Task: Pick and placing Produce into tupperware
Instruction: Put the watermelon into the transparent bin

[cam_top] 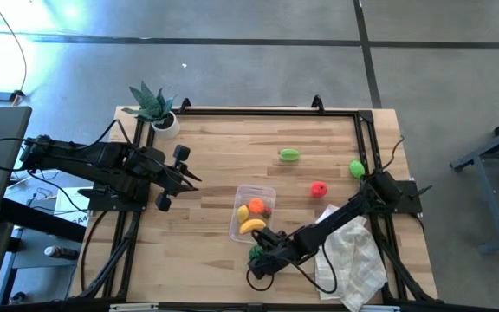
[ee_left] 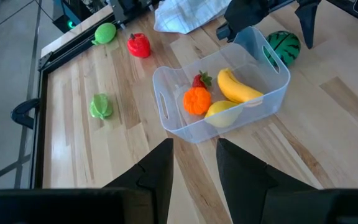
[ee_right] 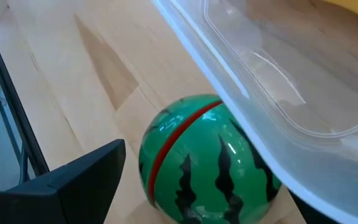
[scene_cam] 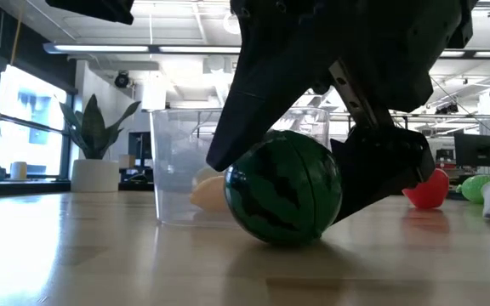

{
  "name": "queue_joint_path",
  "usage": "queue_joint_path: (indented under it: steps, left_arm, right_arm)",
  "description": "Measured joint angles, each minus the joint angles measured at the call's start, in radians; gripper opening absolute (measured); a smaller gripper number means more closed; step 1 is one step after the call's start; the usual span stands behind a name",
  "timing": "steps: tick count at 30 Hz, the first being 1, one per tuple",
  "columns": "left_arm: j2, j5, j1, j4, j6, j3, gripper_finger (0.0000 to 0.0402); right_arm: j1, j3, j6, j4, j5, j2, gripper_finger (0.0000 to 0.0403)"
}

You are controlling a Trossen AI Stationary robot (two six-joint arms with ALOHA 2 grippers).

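1. Watermelon, the small round striped green toy with a red seam (scene_cam: 283,189), sits on the wooden table (cam_top: 215,147) at the near short end of the clear rectangular plastic tub (ee_left: 272,93), just beside its wall.
2. Right gripper (scene_cam: 321,183) is on it: fingers spread, one dark finger (ee_right: 73,180) on either side of the ball. I judge they straddle it without pinching yet; contact is not clear to me.
3. Tub already holds a yellow banana (ee_left: 238,87), a yellow lemon (ee_left: 221,112), an orange (ee_left: 197,100) and a small red piece.
4. Key relation: the ball lies directly between the right fingers, and the tub rim stands immediately beyond it, so a lift must clear that wall.
5. Left gripper (ee_left: 194,158) waits well apart at the table's left side, fingers parted, holding nothing.
6. Three more pieces lie loose beyond the tub: two green, one red.
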Motion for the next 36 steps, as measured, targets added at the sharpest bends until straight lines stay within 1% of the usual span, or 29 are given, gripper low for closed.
queue_joint_path:
  steps: [6,24,36]
  left_arm:
    - [0.000,0.000,0.000,0.000,0.000,0.000,0.0111]
    - [0.000,0.000,0.000,0.000,0.000,0.000,0.0111]
    - [0.000,0.000,0.000,0.000,0.000,0.000,0.0111]
  right_arm:
    - [0.000,0.000,0.000,-0.002,0.009,0.001,0.0396]
    - [0.000,-0.001,0.001,-0.010,0.019,0.003,0.0366]
    - [0.000,-0.002,0.001,-0.013,0.021,0.003,0.0334]
